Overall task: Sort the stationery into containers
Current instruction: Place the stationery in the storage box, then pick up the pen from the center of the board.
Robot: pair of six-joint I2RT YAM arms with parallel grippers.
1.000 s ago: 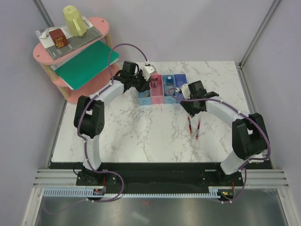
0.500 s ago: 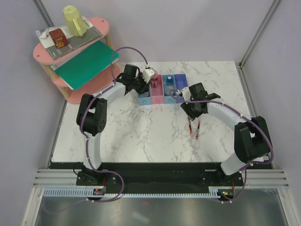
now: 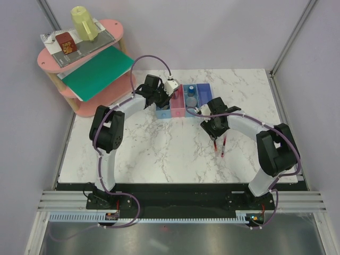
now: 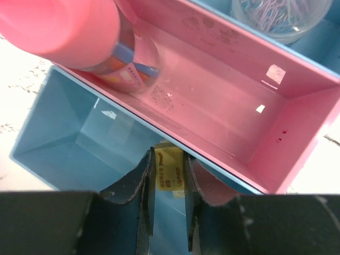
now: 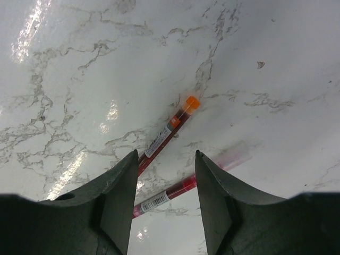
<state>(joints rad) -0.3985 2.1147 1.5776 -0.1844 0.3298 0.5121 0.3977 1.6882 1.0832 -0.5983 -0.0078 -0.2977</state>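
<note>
While the left gripper (image 4: 169, 162) pinches it — tan block (image 4: 170, 174) hangs over blue bin (image 4: 64, 135).

Bright, even light; glare streaks the table (image 5: 32, 21) (foreground soft).

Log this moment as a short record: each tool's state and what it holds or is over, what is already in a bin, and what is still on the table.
left tool: shut on a tan block, above the light blue bin
right tool: open, empty, over the orange-capped pen and the other red pen
pink bin: pink-capped tube at one end
beyond pink bin: clear jar of paper clips
unsorted: both pens, lying on the marble table
</note>
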